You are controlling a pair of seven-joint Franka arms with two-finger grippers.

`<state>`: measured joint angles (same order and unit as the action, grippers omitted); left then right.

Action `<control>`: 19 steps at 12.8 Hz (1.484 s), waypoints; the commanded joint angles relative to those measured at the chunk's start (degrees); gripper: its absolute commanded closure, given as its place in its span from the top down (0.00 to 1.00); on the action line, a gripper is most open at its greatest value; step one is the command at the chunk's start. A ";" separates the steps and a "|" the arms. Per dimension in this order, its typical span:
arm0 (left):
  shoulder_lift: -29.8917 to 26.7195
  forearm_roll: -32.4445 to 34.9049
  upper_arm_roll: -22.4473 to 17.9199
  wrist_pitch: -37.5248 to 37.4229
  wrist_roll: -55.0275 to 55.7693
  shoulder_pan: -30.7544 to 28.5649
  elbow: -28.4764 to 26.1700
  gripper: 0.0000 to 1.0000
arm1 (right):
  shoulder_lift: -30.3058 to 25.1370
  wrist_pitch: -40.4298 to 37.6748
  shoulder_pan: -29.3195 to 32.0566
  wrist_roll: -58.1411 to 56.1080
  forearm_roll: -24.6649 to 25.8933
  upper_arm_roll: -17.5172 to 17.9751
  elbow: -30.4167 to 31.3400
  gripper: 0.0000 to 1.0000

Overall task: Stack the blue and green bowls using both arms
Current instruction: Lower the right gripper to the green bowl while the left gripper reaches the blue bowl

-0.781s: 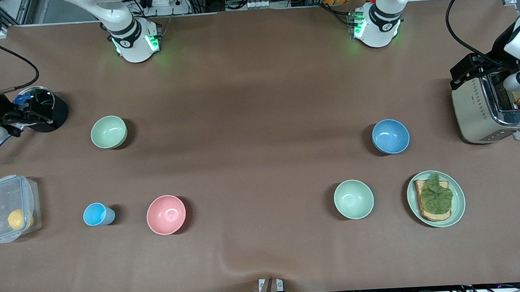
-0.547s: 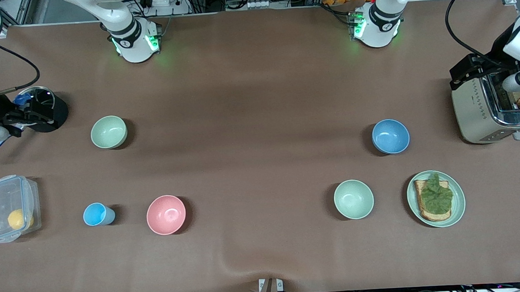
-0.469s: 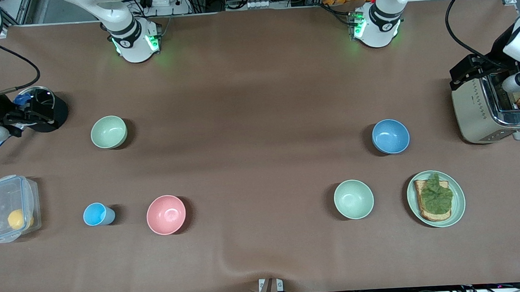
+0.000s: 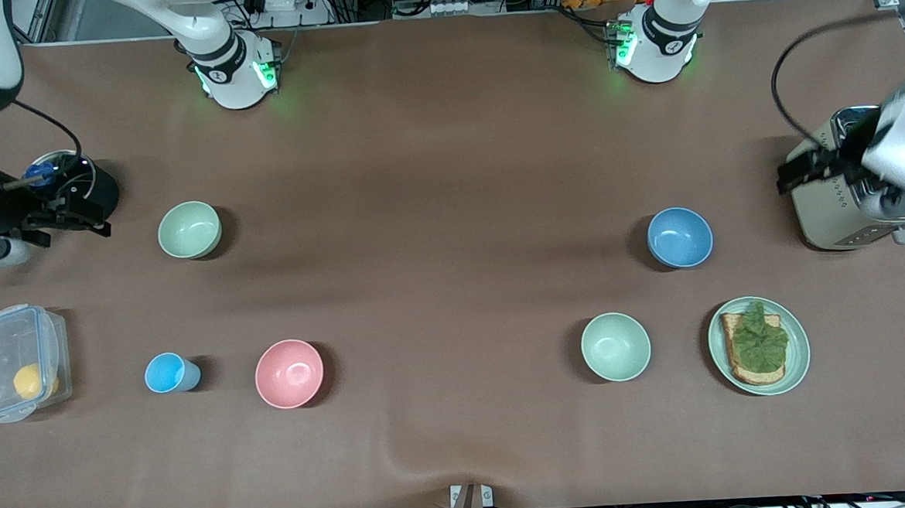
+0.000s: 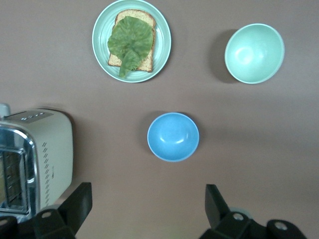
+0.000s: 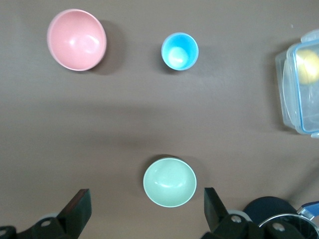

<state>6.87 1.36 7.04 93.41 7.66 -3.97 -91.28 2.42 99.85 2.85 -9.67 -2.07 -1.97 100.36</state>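
The right arm reaches out to its end of the table; the right gripper [image 4: 71, 216], fingers spread wide and empty, hangs over a black pot [image 4: 101, 191], near the green bowl [image 4: 189, 230]. The blue bowl [image 4: 679, 237] sits toward the left arm's end. There the left gripper [image 4: 800, 170], also spread and empty, hangs over the toaster [image 4: 822, 219].
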 commanded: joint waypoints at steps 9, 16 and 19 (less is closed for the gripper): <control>1.11 -0.48 0.42 38.13 -1.51 -3.75 -34.47 1.00 | 3.64 31.26 8.57 -16.69 -0.31 0.74 24.43 1.00; 9.38 -0.48 0.60 41.93 -1.51 -3.32 -35.46 1.00 | 9.96 33.30 9.54 -19.93 -3.56 0.74 28.13 1.00; 11.66 -0.48 0.60 43.95 -1.51 -3.32 -35.28 0.94 | 14.27 36.03 11.21 -22.23 -3.65 0.91 28.75 0.96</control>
<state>17.29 1.36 7.39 135.83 7.47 -7.00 -127.02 14.35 134.37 11.92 -29.25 -4.47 -2.06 128.67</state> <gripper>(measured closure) 0.031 0.004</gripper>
